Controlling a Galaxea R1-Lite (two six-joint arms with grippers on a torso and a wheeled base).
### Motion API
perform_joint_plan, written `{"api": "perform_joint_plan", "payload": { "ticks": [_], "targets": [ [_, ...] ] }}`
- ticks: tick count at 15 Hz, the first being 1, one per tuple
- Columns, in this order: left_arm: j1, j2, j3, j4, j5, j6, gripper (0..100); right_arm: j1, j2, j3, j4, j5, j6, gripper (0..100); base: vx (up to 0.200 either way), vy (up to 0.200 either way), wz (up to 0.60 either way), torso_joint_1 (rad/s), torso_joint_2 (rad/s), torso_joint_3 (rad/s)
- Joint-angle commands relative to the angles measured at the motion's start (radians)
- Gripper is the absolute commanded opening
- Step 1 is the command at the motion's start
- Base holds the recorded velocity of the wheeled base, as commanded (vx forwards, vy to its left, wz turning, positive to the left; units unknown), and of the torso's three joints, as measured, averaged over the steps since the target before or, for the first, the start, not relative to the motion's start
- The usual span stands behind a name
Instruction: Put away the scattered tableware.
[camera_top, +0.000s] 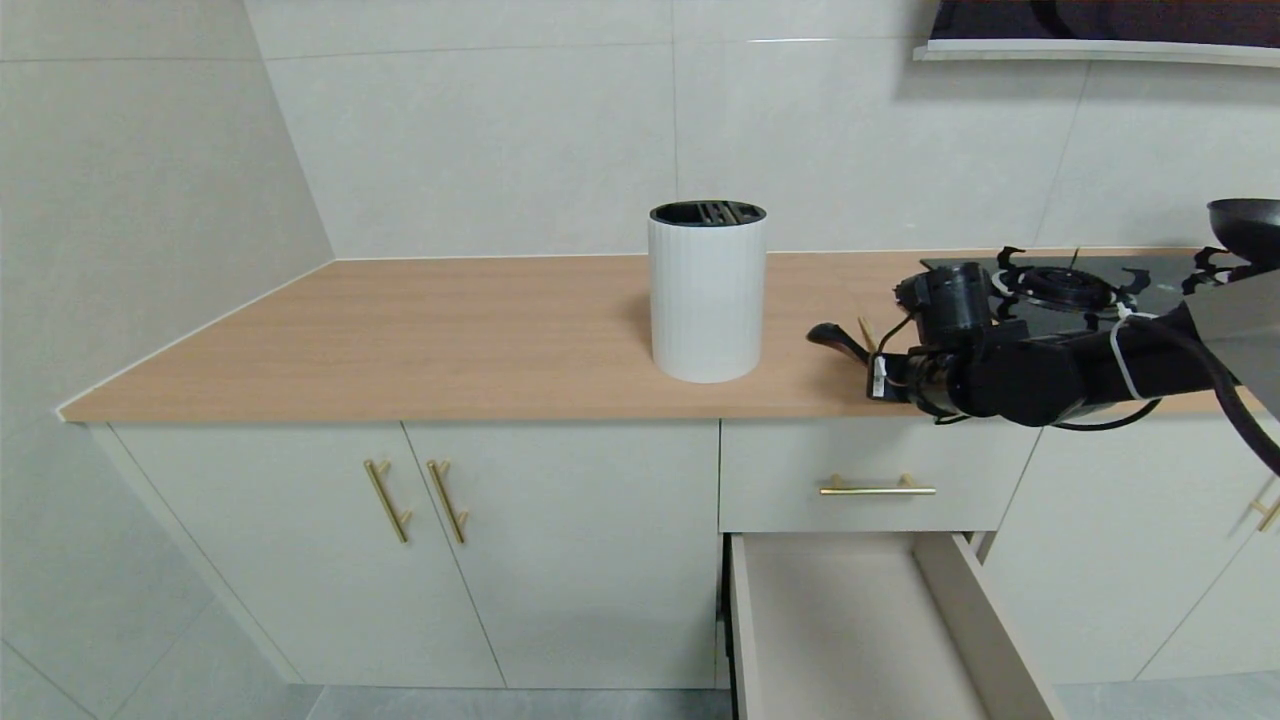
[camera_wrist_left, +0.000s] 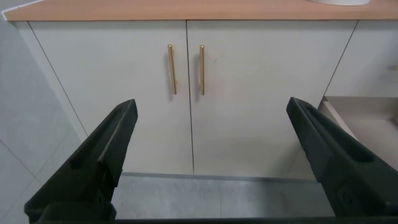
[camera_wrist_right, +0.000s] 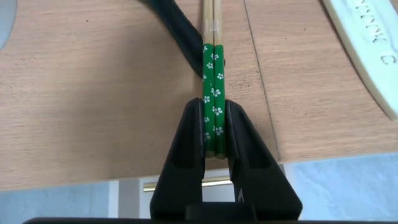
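Jaws of the right end effector (camera_wrist_right: 216, 146) are pinching shut on the green chopsticks (camera_wrist_right: 215, 81), lying on the desk (camera_wrist_right: 93, 93) right of centre in the head view, so lifting level before heading for the white holder (camera_top: 707, 290) is looking wisest.

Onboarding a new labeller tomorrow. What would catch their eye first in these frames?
The tall white ribbed cylindrical holder with a black slotted top stands midway along the wooden countertop. Right of it, the right hand is shut on a pair of bamboo chopsticks with green flowered ends at the counter's front edge. Below, a pale drawer stands pulled open.
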Motion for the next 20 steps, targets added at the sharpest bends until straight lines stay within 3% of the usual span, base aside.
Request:
{"api": "perform_joint_plan", "payload": {
  "ticks": [1,8,12,15,16,20],
  "targets": [
    [0.000,0.000,0.000,0.000,-0.001,0.000,100,0.000,-0.047,0.013,0.000,-0.015,0.011,0,0.000,0.000,0.00,0.000,0.00,0.000],
    [0.000,0.000,0.000,0.000,-0.001,0.000,100,0.013,-0.461,0.292,0.004,-0.001,0.017,0,0.000,0.000,0.00,0.000,0.00,0.000],
    [0.000,0.000,0.000,0.000,0.001,0.000,100,0.022,-0.659,0.467,0.111,0.077,0.015,0,0.000,0.000,0.00,0.000,0.00,0.000],
    [0.000,0.000,0.000,0.000,-0.001,0.000,100,0.022,-0.780,0.521,0.244,0.193,0.012,0,0.000,0.000,0.00,0.000,0.00,0.000],
    [0.000,0.000,0.000,0.000,0.001,0.000,100,0.023,-0.818,0.551,0.267,0.279,0.007,0,0.000,0.000,0.00,0.000,0.00,0.000],
    [0.000,0.000,0.000,0.000,-0.001,0.000,100,0.045,-0.852,0.660,0.269,0.332,-0.098,0,0.000,0.000,0.00,0.000,0.00,0.000]
  ]
}}
